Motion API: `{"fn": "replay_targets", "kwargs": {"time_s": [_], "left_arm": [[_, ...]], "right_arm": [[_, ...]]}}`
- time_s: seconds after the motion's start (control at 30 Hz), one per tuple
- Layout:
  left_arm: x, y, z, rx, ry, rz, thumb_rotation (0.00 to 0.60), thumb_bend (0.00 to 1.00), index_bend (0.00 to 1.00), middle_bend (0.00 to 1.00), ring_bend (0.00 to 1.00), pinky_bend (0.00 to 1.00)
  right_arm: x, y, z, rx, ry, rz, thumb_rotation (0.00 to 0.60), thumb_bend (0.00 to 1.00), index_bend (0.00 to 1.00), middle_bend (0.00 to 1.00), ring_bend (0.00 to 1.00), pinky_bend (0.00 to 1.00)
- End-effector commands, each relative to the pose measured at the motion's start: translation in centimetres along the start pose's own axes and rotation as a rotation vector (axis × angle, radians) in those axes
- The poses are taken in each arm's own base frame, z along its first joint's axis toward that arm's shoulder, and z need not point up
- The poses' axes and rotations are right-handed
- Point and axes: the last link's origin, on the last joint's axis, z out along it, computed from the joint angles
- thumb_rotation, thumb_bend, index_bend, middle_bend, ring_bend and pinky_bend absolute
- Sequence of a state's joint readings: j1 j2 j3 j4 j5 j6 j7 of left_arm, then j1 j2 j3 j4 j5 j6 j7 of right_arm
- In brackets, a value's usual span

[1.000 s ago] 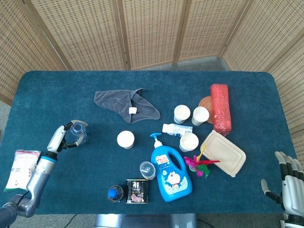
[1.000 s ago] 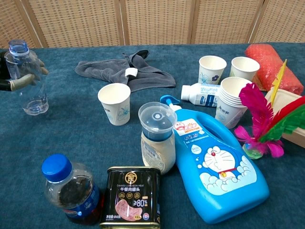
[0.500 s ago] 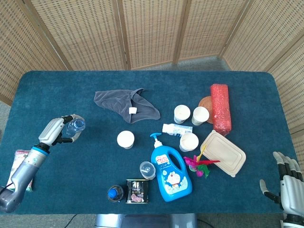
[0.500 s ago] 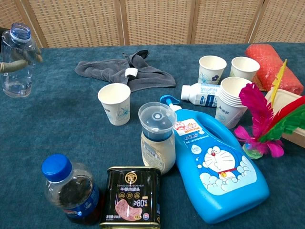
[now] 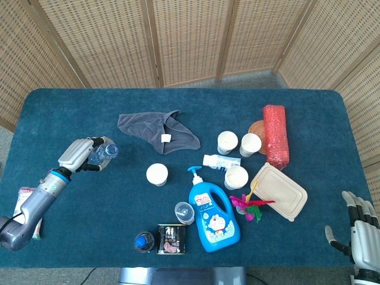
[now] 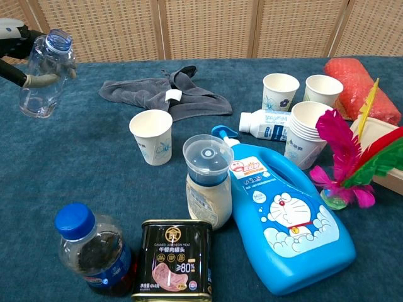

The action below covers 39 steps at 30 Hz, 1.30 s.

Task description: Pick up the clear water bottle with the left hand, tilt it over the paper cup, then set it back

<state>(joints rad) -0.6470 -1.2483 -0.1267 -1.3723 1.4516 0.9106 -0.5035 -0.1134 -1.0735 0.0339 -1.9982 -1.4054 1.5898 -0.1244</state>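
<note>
Fingers point(image 6: 39, 80) of your left hand point(image 5: 80, 155) wrap the clear plastic water bottle point(image 6: 45, 75), lifted off the blue tabletop point(image 5: 89, 208).
Your bottle sits at the chest view's upper left, uncapped mouth tilted up and right, well left of the white paper cup point(image 6: 152, 136). Your right hand point(image 5: 359, 228), lower right in the head view, holds nothing, fingers apart.
</note>
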Motion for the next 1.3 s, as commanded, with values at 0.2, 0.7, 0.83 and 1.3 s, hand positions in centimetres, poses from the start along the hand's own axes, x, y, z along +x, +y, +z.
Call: {"fn": "replay_targets", "kwargs": {"time_s": [0.2, 0.7, 0.83, 1.3], "left_arm": [[0.3, 1.0, 1.3, -0.030, -0.038, 0.093, 0.586, 0.61, 0.35, 0.38, 0.39, 0.52], [0.1, 3.0, 2.7, -0.088, -0.093, 0.225, 0.584, 0.61, 0.35, 0.39, 0.39, 0.50], [0.0, 3.5, 2.9, -0.100, -0.115, 0.258, 0.588, 0.61, 0.35, 0.39, 0.39, 0.50], [-0.2, 4.2, 3.4, -0.112, -0.179, 0.377, 0.589, 0.61, 0.35, 0.39, 0.39, 0.49]], "right_arm": [[0.0, -0.1, 0.0, 0.003, 0.000, 0.001, 0.600, 0.40, 0.00, 0.03, 0.00, 0.00], [0.0, 0.2, -0.3, -0.007, 0.010, 0.008, 0.600, 0.39, 0.00, 0.03, 0.00, 0.00], [-0.1, 0.2, -0.4, -0.007, 0.011, 0.011, 0.600, 0.39, 0.00, 0.03, 0.00, 0.00], [-0.2, 0.5, -0.5, -0.015, 0.014, 0.018, 0.600, 0.39, 0.00, 0.03, 0.00, 0.00]]}}
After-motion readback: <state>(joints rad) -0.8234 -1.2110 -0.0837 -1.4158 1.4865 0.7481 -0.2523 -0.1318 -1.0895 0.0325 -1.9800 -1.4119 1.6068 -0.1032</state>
